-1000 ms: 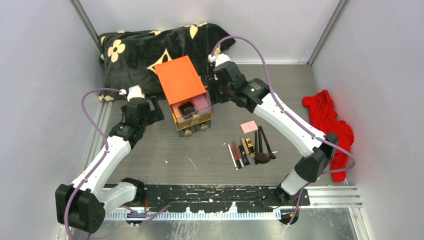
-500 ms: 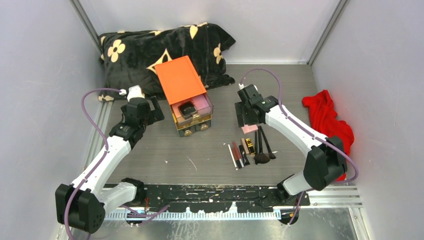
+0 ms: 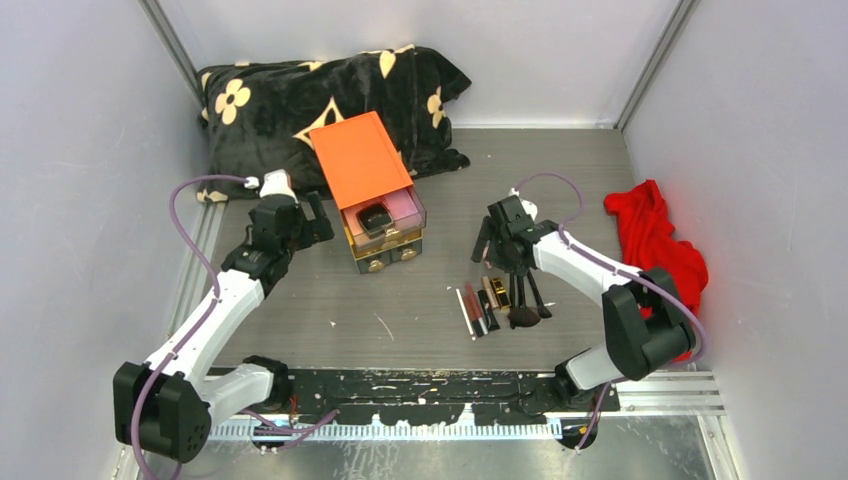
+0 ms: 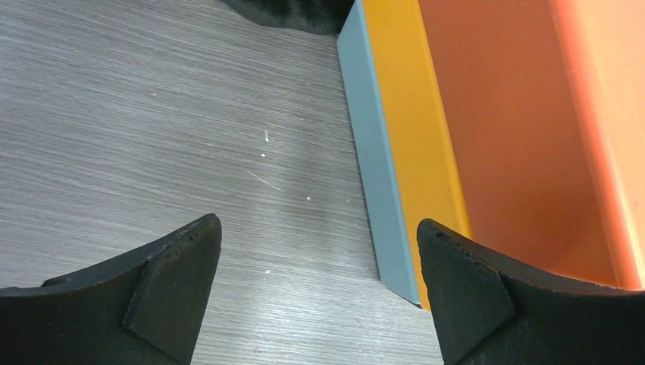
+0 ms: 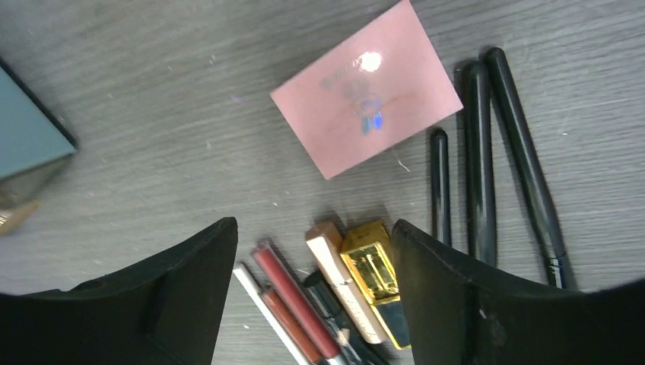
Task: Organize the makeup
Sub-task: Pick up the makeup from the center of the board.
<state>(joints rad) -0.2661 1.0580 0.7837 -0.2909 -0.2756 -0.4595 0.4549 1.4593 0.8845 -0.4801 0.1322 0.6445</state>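
Orange-topped box [image 3: 365, 165]; our left gripper [image 4: 316, 236] beside it, jaws apart, empty. Right of the box, our right gripper [image 5: 312, 228], spread and empty, above the makeup [image 3: 490, 305]: pink palette [image 5: 366, 89], black brushes [image 5: 475, 152], thin tubes [image 5: 335, 296]. Tubes touch; we may pinch two.

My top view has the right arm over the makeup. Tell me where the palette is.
Observer: Right wrist view: the palette lies flat on the table, beyond the open right gripper, untouched.
Operator: Name what is between the fingertips.
Observer: A gold tube and a beige tube, red tubes beside them.
Operator: Check the left gripper.
Observer: Left wrist view: left gripper open and empty, the box beside one finger.
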